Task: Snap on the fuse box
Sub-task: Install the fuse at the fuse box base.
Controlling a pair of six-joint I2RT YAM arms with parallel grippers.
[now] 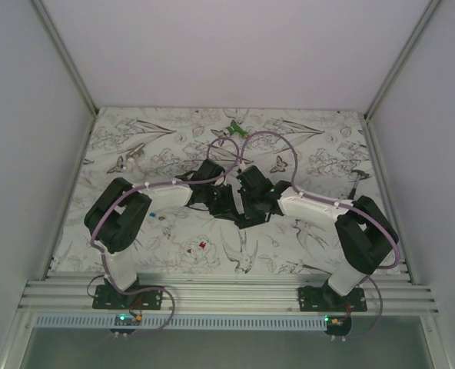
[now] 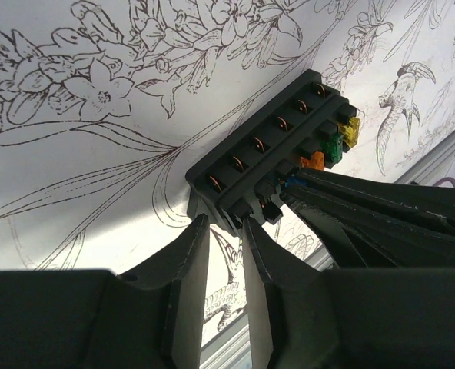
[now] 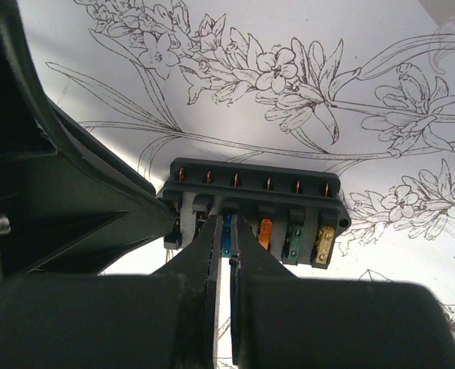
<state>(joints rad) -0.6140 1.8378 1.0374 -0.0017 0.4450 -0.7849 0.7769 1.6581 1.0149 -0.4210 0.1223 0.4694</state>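
Fuse box [image 3: 250,178] crosswise, fuse face toward right pincer [image 3: 227,246] pinching blue fuse [image 3: 226,231].

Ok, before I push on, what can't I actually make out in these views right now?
Top view: the fuse box is hidden beneath the left gripper and right gripper.
Right wrist view: how deep the blue fuse sits; the right fingers cover it.
Top view: coloured specks on the table are too small to identify.

Floral-print table [image 1: 174,257]: green gadget [image 1: 234,127] far edge, red fuse [image 1: 201,245].
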